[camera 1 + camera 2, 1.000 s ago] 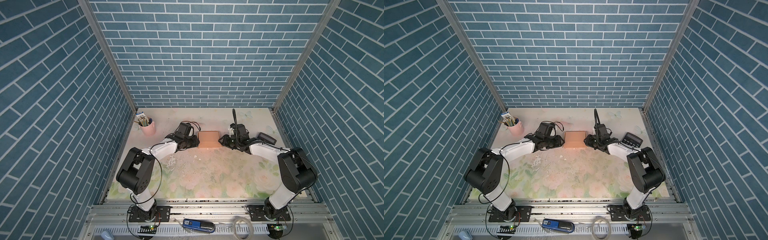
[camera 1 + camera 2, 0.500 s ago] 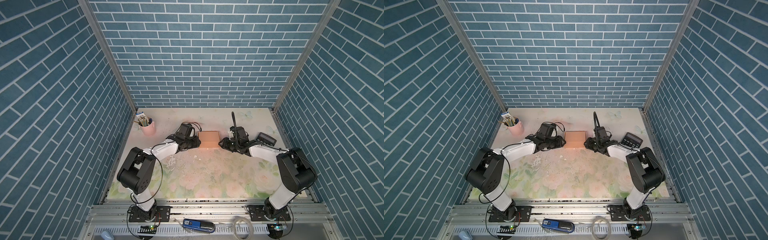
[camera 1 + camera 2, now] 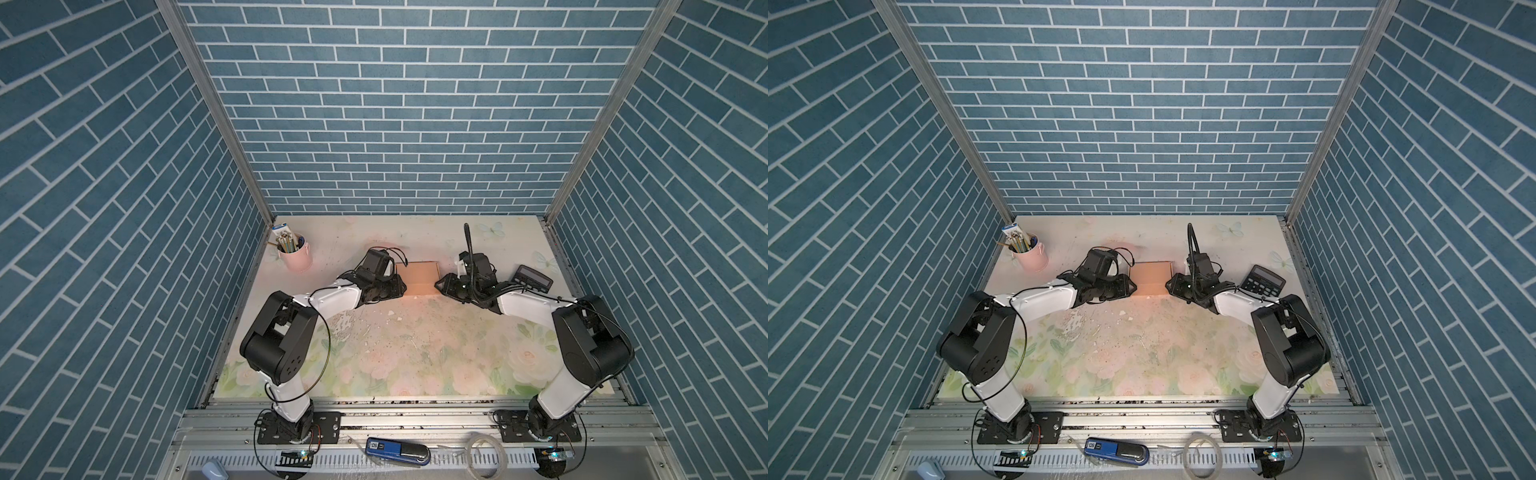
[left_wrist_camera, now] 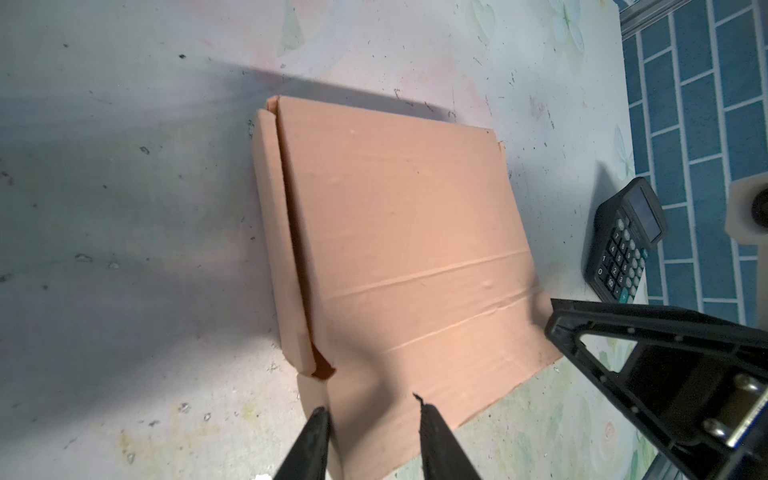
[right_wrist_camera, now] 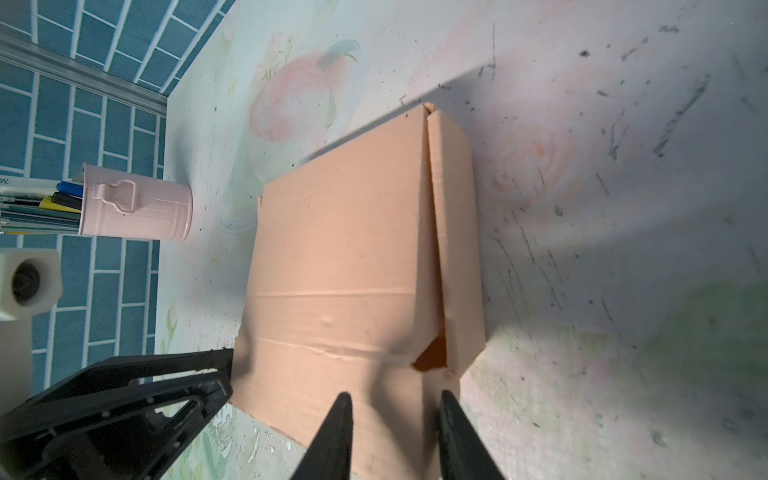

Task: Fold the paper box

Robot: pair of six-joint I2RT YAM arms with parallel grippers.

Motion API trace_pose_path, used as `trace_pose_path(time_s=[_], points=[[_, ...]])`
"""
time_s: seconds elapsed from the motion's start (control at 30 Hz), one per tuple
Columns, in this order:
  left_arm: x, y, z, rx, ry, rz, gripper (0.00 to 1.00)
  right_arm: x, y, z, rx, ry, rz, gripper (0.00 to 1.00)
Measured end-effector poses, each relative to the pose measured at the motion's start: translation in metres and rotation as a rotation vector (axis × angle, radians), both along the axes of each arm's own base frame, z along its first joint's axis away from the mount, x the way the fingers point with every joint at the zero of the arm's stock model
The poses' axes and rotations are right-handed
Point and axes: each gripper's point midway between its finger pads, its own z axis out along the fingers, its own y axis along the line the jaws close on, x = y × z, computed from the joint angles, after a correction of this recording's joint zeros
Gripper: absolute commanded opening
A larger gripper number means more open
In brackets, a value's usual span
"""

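The paper box [image 3: 422, 276] [image 3: 1152, 276] lies flat in tan cardboard at the back middle of the table, and my two grippers flank its near corners. In the left wrist view the paper box [image 4: 395, 216] has a narrow side wall gaping slightly from the lid. My left gripper [image 4: 370, 405] [image 3: 400, 286] is open, its fingertips apart over the near flap's corner. In the right wrist view the paper box [image 5: 345, 249] shows the same gap on its other side. My right gripper [image 5: 395, 395] [image 3: 438, 284] is open too, fingertips apart over that corner of the flap.
A pink cup of pens [image 3: 296, 255] [image 5: 137, 212] stands at the back left. A black calculator [image 3: 532, 279] [image 4: 623, 241] lies just behind my right arm. Blue brick walls close in the back and both sides. Paint flakes lie scattered on the floral table [image 3: 415, 353].
Hardly anything has changed. Both grippers stay at the box's near corners with only slight shifts, and the box has not moved.
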Motion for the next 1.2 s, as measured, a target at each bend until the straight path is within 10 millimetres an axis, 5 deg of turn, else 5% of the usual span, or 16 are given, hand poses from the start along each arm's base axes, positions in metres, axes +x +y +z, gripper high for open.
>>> trace_pose_path(time_s=[0.63,1.2], points=[[-0.001,-0.003,-0.001,0.002,-0.002,-0.001,0.39,-0.002,-0.002,-0.003,-0.007,0.013,-0.004,0.32],[-0.002,-0.003,-0.021,0.014,0.025,-0.001,0.38,-0.005,-0.005,-0.023,-0.046,0.052,-0.002,0.28]])
